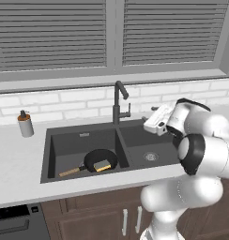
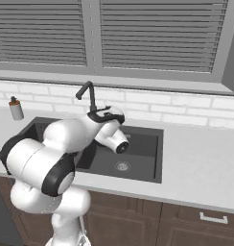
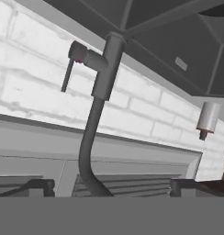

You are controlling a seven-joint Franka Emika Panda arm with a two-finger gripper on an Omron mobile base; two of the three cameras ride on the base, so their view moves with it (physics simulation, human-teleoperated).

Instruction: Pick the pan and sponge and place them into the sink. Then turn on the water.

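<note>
The sink (image 1: pixel 79 143) is the landmark: a dark grey double basin set into the light surface (image 1: pixel 18 159) below a white brick wall and a shuttered window. In its left basin, seen from the left base view, lies the pan (image 1: pixel 98 158), black and round, with its wooden handle pointing toward the front left corner of the sink. The sponge (image 1: pixel 102 165) rests inside the pan, at the pan's front edge, yellow base and grey-green top showing. The black faucet (image 1: pixel 119 101) rises at the back rim of the sink, at the divider between the basins, with no stream from its spout. The gripper (image 3: pixel 111 186) hangs over the right basin, just right of the faucet and apart from it; its fingers (image 3: pixel 40 186) stand spread wide with nothing between them. In the hand view the faucet's stem and side lever stand ahead between the finger tips. The pan and sponge lie well to the left of the fingers, in the other basin. A soap dispenser (image 1: pixel 25 123) stands on the surface left of the sink.
</note>
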